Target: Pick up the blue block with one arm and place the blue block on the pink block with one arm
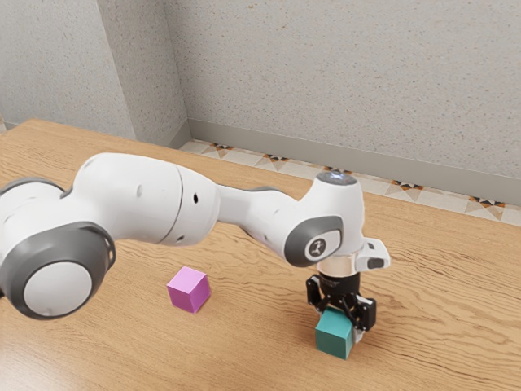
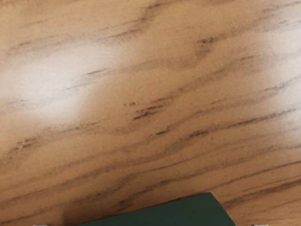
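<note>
Arm [image 1: 138, 199] enters from the left edge of the exterior view, with its big grey-capped joint at lower left. The white links run right across the middle of the frame. The wrist bends straight down at centre right, so the hand points vertically at the table [image 1: 440, 269].

Gripper [image 1: 339, 314] sits directly on top of the blue block [image 1: 334, 338], its black body spanning the block's upper edge. Open or closed: cannot tell from this angle. Contact with the block's sides is not visible.

Blue block reads teal-green. It is at lower centre right of the exterior view, and its base seems to meet the wood, though that is not certain. In the wrist view its dark green top [image 2: 164, 214] lies just under the hand, with bare wood grain [image 2: 141, 94] beyond it.

Pink block [image 1: 189, 289] rests on the table at lower centre, well apart from the blue block and towards the exterior view's left. It lies below the forearm link. Open wood lies between the two blocks.

Behind the table is a grey speckled wall [image 1: 366, 73], and a strip of patterned floor tile [image 1: 407, 189] runs along its foot.
</note>
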Robot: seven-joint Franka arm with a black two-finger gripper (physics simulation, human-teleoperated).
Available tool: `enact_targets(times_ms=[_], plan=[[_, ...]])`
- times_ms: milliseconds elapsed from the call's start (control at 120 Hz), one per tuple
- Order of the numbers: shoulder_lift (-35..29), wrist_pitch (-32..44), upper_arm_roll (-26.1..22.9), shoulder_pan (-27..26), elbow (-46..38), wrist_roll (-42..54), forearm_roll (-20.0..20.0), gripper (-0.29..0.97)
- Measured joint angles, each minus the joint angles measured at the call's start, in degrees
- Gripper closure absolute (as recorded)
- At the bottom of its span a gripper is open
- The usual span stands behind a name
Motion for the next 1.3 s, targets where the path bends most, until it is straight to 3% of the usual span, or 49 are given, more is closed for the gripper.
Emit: enact_targets(times_ms=[408,492,750,1100,1300], plan=[[-0.9,-0.2,1.07,-1.96,-1.07,-1.19,-0.78,0.17],[-3.28,-0.41,1.07,-2.29,-3.03,-1.03,-0.37,0.25],[-12.53,-2.71,0.74,-0.12,-9.89,2.41,0.96,0.27],[-21.88,-14.65,-3.69,16.4,-14.12,14.31,2.4,0.27],[-27.96,-18.69,-3.92,22.91,-20.08,22.04,4.08,0.26]])
